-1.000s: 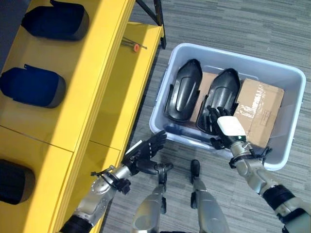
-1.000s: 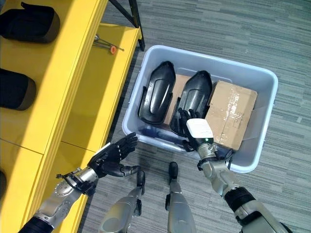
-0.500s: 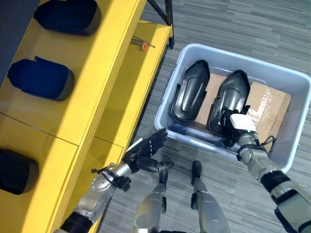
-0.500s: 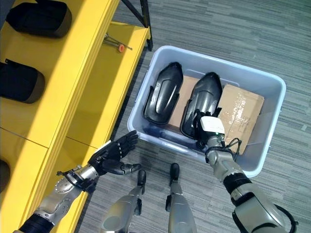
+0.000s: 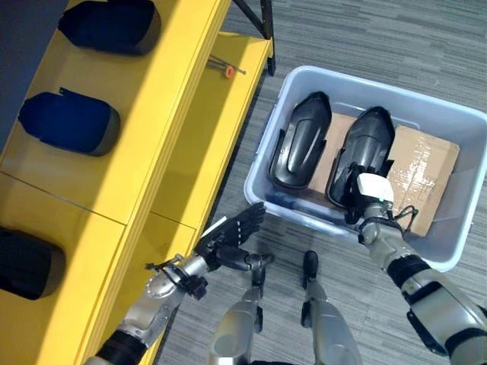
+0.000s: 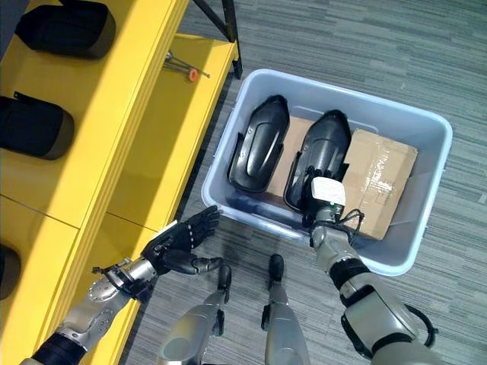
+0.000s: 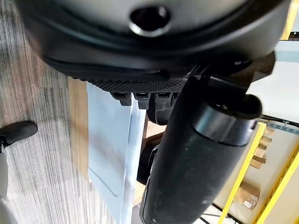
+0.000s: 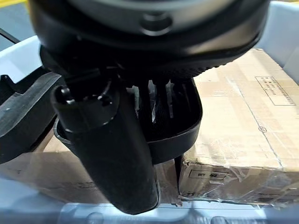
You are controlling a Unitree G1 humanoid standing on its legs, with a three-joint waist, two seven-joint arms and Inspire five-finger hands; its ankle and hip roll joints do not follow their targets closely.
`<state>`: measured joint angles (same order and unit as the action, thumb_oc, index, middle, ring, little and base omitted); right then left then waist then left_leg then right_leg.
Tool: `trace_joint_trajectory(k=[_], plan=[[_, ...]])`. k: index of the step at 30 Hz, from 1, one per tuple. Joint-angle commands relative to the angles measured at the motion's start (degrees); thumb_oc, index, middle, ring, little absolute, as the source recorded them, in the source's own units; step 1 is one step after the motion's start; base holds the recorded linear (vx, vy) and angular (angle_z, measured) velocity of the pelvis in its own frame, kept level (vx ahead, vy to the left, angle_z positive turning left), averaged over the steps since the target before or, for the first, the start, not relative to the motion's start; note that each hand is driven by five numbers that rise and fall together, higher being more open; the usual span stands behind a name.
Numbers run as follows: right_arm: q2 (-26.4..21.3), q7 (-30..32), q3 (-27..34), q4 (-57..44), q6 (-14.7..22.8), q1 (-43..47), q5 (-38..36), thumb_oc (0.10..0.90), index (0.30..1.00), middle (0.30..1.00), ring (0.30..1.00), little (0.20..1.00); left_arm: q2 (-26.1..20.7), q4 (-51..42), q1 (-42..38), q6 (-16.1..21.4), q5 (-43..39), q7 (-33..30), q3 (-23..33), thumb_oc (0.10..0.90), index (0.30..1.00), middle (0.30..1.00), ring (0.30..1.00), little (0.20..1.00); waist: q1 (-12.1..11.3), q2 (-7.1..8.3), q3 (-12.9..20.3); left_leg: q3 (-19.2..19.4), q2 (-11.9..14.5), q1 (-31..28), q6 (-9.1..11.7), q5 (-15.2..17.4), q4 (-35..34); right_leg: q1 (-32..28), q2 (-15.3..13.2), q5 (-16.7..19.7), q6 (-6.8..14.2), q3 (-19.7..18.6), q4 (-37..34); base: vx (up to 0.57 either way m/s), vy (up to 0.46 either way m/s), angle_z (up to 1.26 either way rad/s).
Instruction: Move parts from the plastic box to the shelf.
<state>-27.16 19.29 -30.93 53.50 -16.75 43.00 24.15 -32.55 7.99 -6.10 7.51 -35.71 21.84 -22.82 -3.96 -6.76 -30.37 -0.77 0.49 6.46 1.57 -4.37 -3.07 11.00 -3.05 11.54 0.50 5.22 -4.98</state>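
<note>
The right hand (image 6: 320, 196) reaches into the plastic box (image 6: 426, 133) and holds its fingers open at 1 black part (image 6: 323, 156), ready to lift it. The left hand (image 6: 179, 245) waits wide open beside the yellow shelf (image 6: 144, 144).

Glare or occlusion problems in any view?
Left eye view: sheen on the black parts and on the cardboard box tape, nothing washed out. Right wrist view: right hand covers the middle; tape glints. Left wrist view: left hand blocks most of the plastic box.
</note>
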Motion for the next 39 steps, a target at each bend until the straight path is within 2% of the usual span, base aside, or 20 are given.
trace_joint_trajectory(k=[1,4,5,7,11,12,14,16,17,18,22,24,29,34,37,39], plan=[[-2.49,-1.59,3.04,11.49,-11.11,2.27,-6.86,0.9,1.0,1.0,1.0,1.0,1.51,-5.58,-1.43,4.36,-2.18,0.9,-1.6,0.9,1.0,1.0,1.0,1.0,-1.13,-2.62,0.58,1.18,-2.59,7.36,-1.99,4.99,5.87,3.1,-1.85,-17.07,1.13,2.48,15.9,-0.01,0.0,0.1],[-1.71,-1.03,4.58,14.64,-14.27,1.76,-9.85,0.9,1.0,1.0,1.0,1.0,2.32,-5.7,-1.38,4.05,-4.56,0.99,-2.44,0.9,1.0,1.0,1.0,1.0,-1.31,-3.47,0.58,1.0,-2.8,8.34,-2.0,4.87,6.46,4.13,-1.91,-17.37,0.9,2.73,16.75,-0.01,0.019,0.1],[-0.95,0.97,5.46,17.03,-15.34,0.71,-8.75,0.9,1.0,1.0,1.0,1.0,3.15,-5.86,-1.17,4.51,-3.99,0.1,-2.95,0.9,1.0,1.0,1.0,1.0,-1.59,-4.47,0.58,0.77,-3.23,9.18,-2.09,4.71,6.94,4.95,-2.15,-17.6,0.72,3.13,17.43,-0.01,0.048,0.11],[-0.5,2.64,5.8,18.68,-15.38,0.18,-8.07,0.9,1.0,1.0,1.0,1.0,3.61,-5.7,-1.34,5.23,-3.84,-0.2,-3.51,0.9,1.0,1.0,1.0,1.0,-1.79,-5.21,0.58,0.82,-3.52,10.04,-2.23,4.52,7.16,6.07,-2.46,-17.85,0.66,3.42,18.23,-0.04,0.045,0.08],[0.16,3.2,5.61,20.51,-17.73,-1.44,-6.21,0.9,1.0,1.0,1.0,1.0,4.18,-5.63,-1.08,6.02,-3.78,-0.4,-4.36,0.9,1.0,1.0,1.0,1.0,-2.02,-6.89,0.58,0.8,-3.97,12.04,-2.37,4.27,8.46,8.43,-2.9,-18.49,0.26,3.85,20.37,-0.03,0.033,0.07],[0.15,3.2,5.61,20.51,-17.73,-1.43,-6.21,0.9,1.0,1.0,1.0,1.0,4.18,-5.62,-1.09,6.03,-3.78,-0.4,-4.36,0.9,1.0,1.0,1.0,1.0,-2.01,-6.89,0.58,0.8,-3.98,12.09,-2.37,4.28,8.51,8.49,-2.92,-18.53,0.26,3.85,20.46,-0.03,0.04,0.09],[0.42,4.28,4.42,20.52,-18.51,-3.69,-1.12,0.9,1.0,1.0,1.0,1.0,4.56,-5.31,0.01,6.94,-4.99,-1.42,-4.62,0.9,1.0,1.0,1.0,1.0,-2.0,-7.95,0.58,0.79,-4.47,14.27,-2.53,4.22,10.1,11.01,-3.31,-19.07,-0.04,3.93,22.59,-0.06,0.05,0.09],[0.57,4.34,3.89,20.0,-18.03,-4.61,0.06,0.9,1.0,1.0,1.0,1.0,4.85,-5.08,0.52,7.22,-5.84,-0.96,-4.43,0.9,1.0,1.0,1.0,1.0,-1.93,-8.2,0.58,0.92,-4.6,15.08,-2.64,4.22,10.57,11.97,-3.48,-19.16,-0.12,3.79,23.16,-0.07,0.042,0.08],[1.26,4.59,3.16,19.03,-17.37,-5.71,1.59,0.725,0.756,0.756,0.756,0.756,5.37,-4.82,1.17,7.89,-5.36,-0.24,-4.35,0.9,1.0,1.0,1.0,1.0,-1.78,-8.51,0.58,1.0,-4.76,15.74,-2.77,4.18,10.82,12.78,-3.67,-19.13,-0.15,3.52,23.46,-0.07,0.05,0.03],[1.52,4.94,2.94,18.69,-17.21,-6.3,2.17,0.4,0.3,0.3,0.3,0.3,5.5,-4.81,1.49,8.21,-4.97,0.06,-4.46,0.9,1.0,1.0,1.0,1.0,-1.62,-8.58,0.58,0.99,-4.87,15.76,-2.81,4.23,10.83,12.95,-3.79,-19.28,-0.11,3.38,23.66,-0.06,0.044,-0.02],[1.23,6.36,2.04,16.74,-15.54,-8.69,5.1,0.4,0.3,0.3,0.3,0.3,6.21,-5.27,2.3,9.29,-4.66,0.43,-4.1,0.9,1.0,1.0,1.0,1.0,-1.1,-9.17,0.58,1.37,-4.89,16.24,-3.0,3.81,10.38,13.97,-3.69,-18.66,0.02,2.45,23.31,-0.06,0.069,-0.02],[0.84,9.21,2.04,15.47,-13.04,-10.4,5.48,0.4,0.3,0.3,0.3,0.3,6.67,-5.47,2.7,9.81,-4.93,-0.36,-3.94,0.9,1.0,1.0,1.0,1.0,-0.36,-9.49,0.58,1.71,-4.94,15.5,-3.09,3.6,9.52,13.79,-3.55,-18.49,0.08,1.89,22.87,-0.04,0.079,-0.01],[-0.25,12.8,2.11,13.45,-10.79,-11.91,6.78,0.4,0.3,0.3,0.3,0.3,6.58,-5.29,3.25,10.42,-5.46,1.54,-3.25,0.9,1.0,1.0,1.0,1.0,0.52,-9.1,0.58,2.41,-4.6,13.24,-3.02,3.59,8.43,11.91,-3.35,-17.81,0.45,1.1,21.36,-0.03,0.025,-0.07],[-1.39,14.12,1.98,12.44,-7.46,-12.32,9.67,0.4,0.3,0.3,0.3,0.3,5.61,-4.85,3.58,10.58,-5.72,3.01,-2.51,0.9,1.0,1.0,1.0,1.0,1.17,-7.49,0.58,2.81,-3.96,9.41,-2.82,3.81,7.09,7.83,-2.82,-16.95,1.07,0.57,18.92,-0.01,-0.023,-0.07],[-1.65,14.81,1.45,11.15,-4.58,-12.5,12.06,0.4,0.3,0.3,0.3,0.3,4.67,-4.7,3.63,10.34,-5.48,3.63,-1.89,0.9,1.0,1.0,1.0,1.0,1.31,-5.72,0.58,2.77,-3.38,6.01,-2.7,4.11,5.87,3.95,-2.44,-16.24,1.68,0.3,16.81,0.01,-0.081,-0.01],[-1.83,15.33,1.09,10.35,-3.98,-12.86,14.59,0.4,0.3,0.3,0.3,0.3,4.12,-4.72,3.71,9.89,-5.67,4.16,-1.34,0.9,1.0,1.0,1.0,1.0,1.28,-4.65,1.06,2.75,-2.99,4.42,-2.58,4.08,4.95,2.09,-2.3,-15.69,2.16,0.18,15.53,0.02,-0.089,-0.05]])
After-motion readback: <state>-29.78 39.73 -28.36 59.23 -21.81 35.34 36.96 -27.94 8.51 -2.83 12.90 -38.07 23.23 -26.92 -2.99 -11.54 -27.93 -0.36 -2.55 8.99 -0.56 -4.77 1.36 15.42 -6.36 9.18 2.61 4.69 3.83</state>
